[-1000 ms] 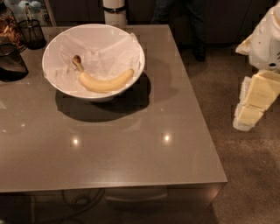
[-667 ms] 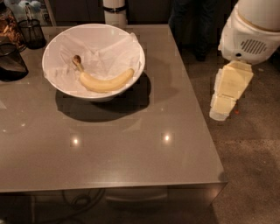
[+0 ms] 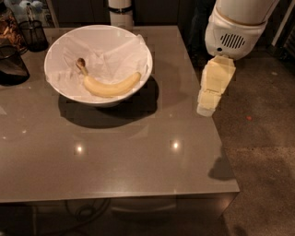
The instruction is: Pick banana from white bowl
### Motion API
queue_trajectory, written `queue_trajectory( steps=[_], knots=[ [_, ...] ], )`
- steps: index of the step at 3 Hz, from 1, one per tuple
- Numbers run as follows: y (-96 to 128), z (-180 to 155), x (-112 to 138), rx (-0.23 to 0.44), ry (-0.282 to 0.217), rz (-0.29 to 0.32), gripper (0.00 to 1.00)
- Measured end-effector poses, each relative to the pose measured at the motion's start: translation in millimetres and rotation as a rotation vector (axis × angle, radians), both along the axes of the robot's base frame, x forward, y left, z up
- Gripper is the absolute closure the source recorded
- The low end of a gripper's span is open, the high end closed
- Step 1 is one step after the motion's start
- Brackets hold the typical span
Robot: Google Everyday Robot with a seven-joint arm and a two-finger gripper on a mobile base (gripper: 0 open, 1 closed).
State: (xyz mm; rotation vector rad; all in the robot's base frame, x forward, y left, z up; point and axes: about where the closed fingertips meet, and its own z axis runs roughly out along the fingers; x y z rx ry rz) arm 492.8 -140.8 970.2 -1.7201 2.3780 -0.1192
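A pale yellow curved banana (image 3: 110, 85) with a brown stem tip lies in the large white bowl (image 3: 64, 46), on crumpled white paper. The bowl stands on the grey table (image 3: 115, 156) at the back left. My gripper (image 3: 206, 108) hangs from the white arm at the table's right edge, pointing down, well to the right of the bowl and apart from it.
Dark glass containers (image 3: 11, 64) and a black mesh cup (image 3: 33, 32) stand at the table's far left. A white and black cylinder (image 3: 120, 11) stands behind the bowl. The table's right edge drops to a brown floor (image 3: 262, 152).
The arm and gripper have moved left from the far right, to the table's right edge. The banana and bowl have not moved.
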Motion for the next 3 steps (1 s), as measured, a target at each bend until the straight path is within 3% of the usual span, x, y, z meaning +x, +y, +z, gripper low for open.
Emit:
queue_trajectory(
  steps=[1, 3],
  knots=[
    [13, 4, 8, 0.037, -0.023, 0.031, 0.0],
    [81, 18, 40, 0.027, -0.023, 0.172, 0.0]
  ],
)
